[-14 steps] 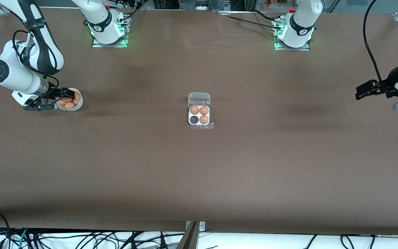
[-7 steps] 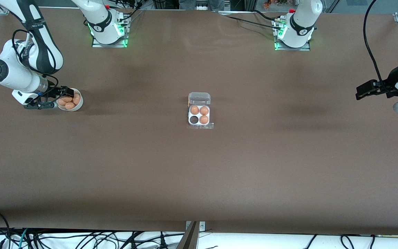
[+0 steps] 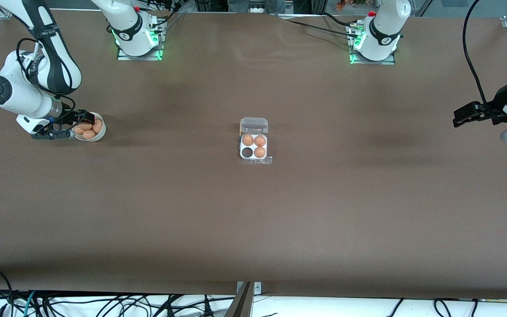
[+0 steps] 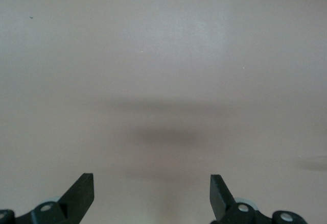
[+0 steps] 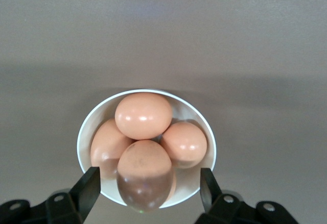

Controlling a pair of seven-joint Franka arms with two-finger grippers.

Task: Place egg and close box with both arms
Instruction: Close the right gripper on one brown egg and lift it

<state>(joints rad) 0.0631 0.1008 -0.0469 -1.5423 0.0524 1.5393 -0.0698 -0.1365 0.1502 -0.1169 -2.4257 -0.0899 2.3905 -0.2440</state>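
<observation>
We have our right gripper (image 3: 77, 125) at the white bowl (image 3: 99, 134) near the right arm's end of the desk (image 3: 253, 220), its jaws spread wide on either side of the pile of eggs. In our right wrist view the gripper (image 5: 148, 185) brackets the closest egg (image 5: 144, 170), with one finger (image 5: 87, 188) to each side and a gap between each finger and the shell, so nothing is gripped. Four more eggs (image 5: 143, 115) fill the bowl (image 5: 89, 127) around it.

The box (image 3: 254, 147) sits at the middle of the desk, well apart from the bowl, its clear lid (image 3: 254, 125) hinged back and lying open on the edge toward our bases. Three cells hold eggs; the fourth cell (image 3: 247, 152), nearer the front camera and toward the right arm's end, is dark.

Our left gripper (image 3: 467, 115) waits over the left arm's end of the desk, jaws apart, with only bare desk (image 4: 163, 55) beneath it in the left wrist view (image 4: 152, 193).
</observation>
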